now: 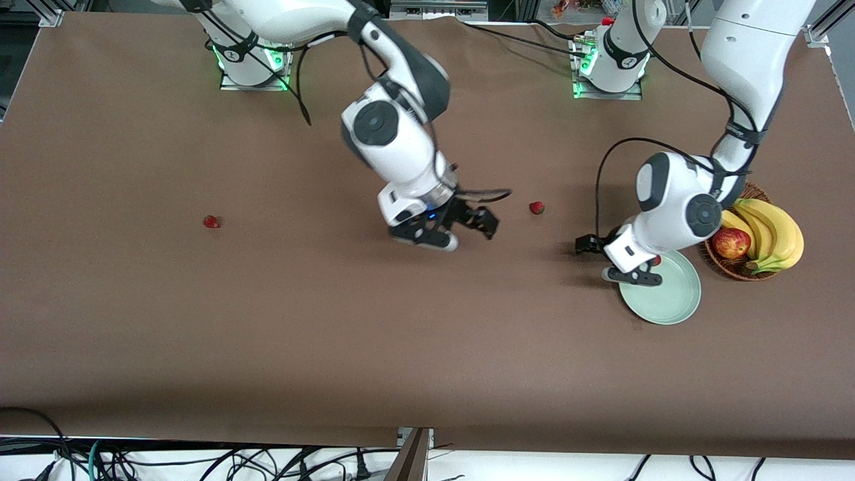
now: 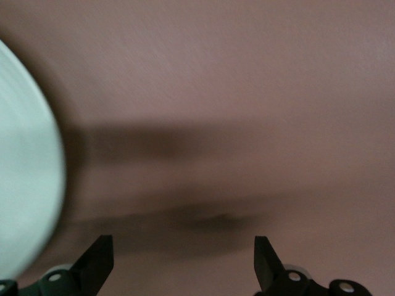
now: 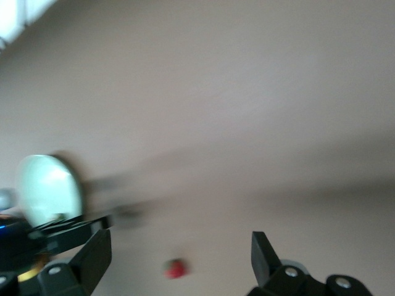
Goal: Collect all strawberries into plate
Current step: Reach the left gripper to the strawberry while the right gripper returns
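Two released grippers, right gripper [image 1: 475,226] near strawberry [image 1: 536,208], left gripper [image 1: 596,246] beside plate [image 1: 674,300].

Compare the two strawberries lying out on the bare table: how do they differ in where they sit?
The strawberry toward the right arm's end of the table lies alone, away from both claws. The strawberry in the middle lies close beside the open right claw and much closer to the plate, slightly farther from the front camera than the first. Both are small, red, on the brown cloth, and not yet in the plate.
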{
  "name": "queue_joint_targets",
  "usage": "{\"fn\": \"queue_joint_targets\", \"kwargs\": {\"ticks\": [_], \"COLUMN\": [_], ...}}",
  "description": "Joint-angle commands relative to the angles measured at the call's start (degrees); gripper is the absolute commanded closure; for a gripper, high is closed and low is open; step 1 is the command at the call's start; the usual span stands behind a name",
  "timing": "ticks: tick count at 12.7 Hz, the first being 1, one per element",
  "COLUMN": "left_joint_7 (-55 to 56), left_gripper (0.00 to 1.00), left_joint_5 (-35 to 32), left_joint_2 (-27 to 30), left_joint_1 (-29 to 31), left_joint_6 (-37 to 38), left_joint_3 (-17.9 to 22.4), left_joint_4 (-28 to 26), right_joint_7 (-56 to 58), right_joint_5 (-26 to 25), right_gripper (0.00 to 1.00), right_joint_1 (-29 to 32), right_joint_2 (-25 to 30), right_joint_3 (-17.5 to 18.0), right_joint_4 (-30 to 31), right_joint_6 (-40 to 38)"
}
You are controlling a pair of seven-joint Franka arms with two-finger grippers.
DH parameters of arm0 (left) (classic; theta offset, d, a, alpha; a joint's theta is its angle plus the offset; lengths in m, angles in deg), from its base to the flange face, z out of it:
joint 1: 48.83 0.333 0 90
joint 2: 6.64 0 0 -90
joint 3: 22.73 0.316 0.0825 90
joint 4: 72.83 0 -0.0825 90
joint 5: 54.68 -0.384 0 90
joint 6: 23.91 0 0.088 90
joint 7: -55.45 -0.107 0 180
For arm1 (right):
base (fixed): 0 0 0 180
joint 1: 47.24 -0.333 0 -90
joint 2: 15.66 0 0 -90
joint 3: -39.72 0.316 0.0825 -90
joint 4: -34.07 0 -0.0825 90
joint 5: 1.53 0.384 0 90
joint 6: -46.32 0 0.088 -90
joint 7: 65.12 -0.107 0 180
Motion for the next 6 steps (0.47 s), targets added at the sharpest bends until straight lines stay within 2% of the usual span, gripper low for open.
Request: {"fn": "queue_joint_targets", "kwargs": {"ticks": [1, 3, 6], "left_joint_7": [12.6, 22.9, 34.2], "left_gripper": [0.0, 0.0, 0.0], "left_joint_5": [1.3, 1.3, 0.6], "left_joint_2": [5.1, 6.2, 7.8], "left_joint_1": [0.2, -0.2, -0.3], "left_joint_6": [0.8, 0.6, 0.5], "left_joint_3": [-3.2, -6.1, -11.2], "left_joint_4": [-6.7, -9.9, -12.3], "right_joint_7": [19.6, 34.6, 56.0], "right_joint_5": [0.4, 0.3, 0.4], "right_gripper": [0.0, 0.0, 0.0], "right_joint_1": [0.9, 0.9, 0.9], "right_joint_2": [6.2, 10.1, 16.8], "right_joint_3": [-7.7, -15.7, -27.1], "right_joint_4": [10.5, 19.6, 33.9], "right_joint_6": [-5.4, -9.7, -9.8]}}
